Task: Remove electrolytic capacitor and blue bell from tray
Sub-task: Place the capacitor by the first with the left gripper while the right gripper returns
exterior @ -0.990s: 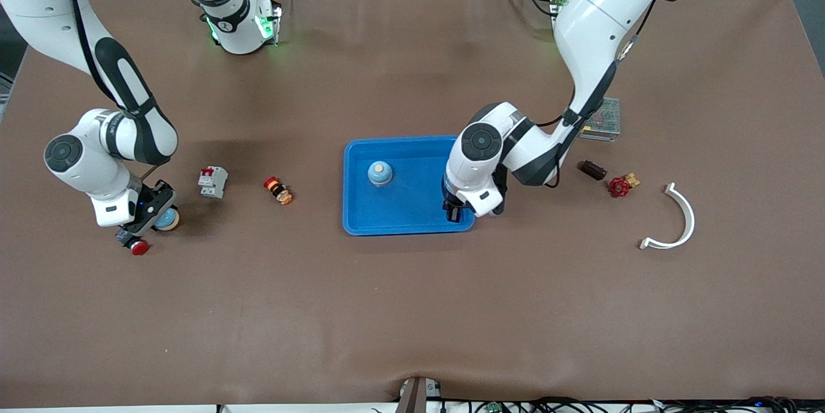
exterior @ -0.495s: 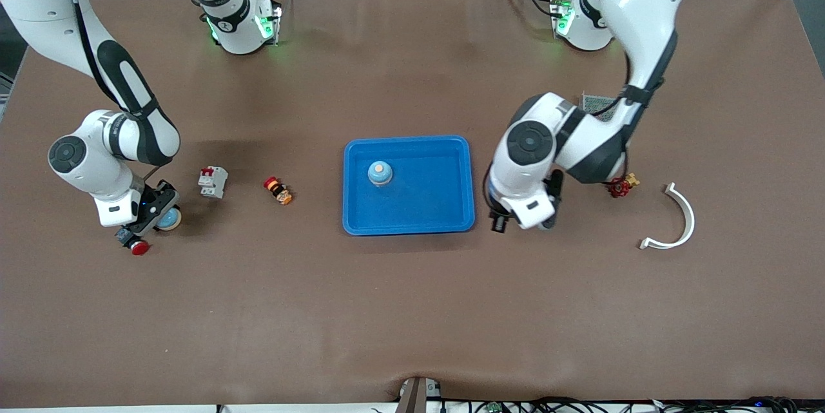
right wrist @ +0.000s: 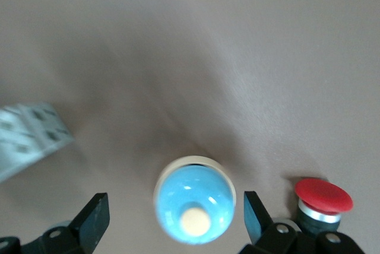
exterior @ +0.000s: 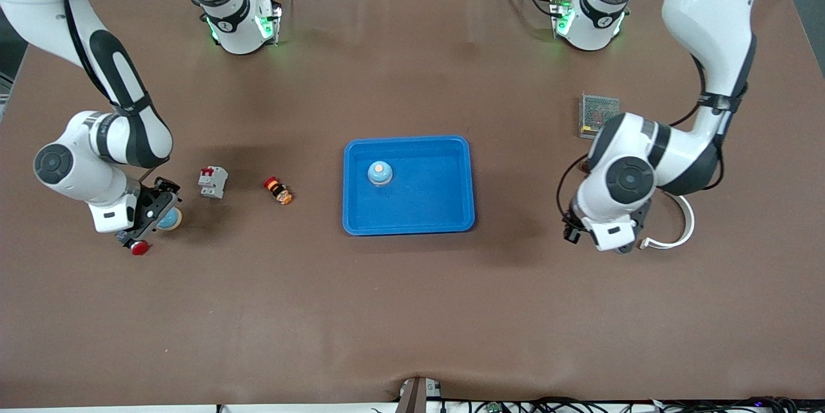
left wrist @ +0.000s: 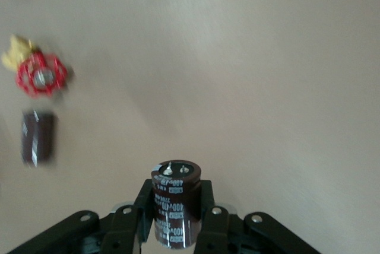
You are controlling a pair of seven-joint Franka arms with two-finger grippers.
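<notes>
Capacitor [left wrist: 175, 203] upright, terminals up, in left end effector [left wrist: 176, 218]; right end effector [right wrist: 175, 221] spread.

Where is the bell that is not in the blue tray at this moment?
The bell sits on the table at the right arm's end, between the open fingers of the right gripper, beside a red push button; the breaker lies toward the tray.

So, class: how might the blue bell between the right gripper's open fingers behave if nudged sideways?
The blue bell looks domed and smooth, so fingers may slip off it. It stands upright on what seems a broad base, so it would probably slide, not tip. The red push button beside it could get bumped.
</notes>
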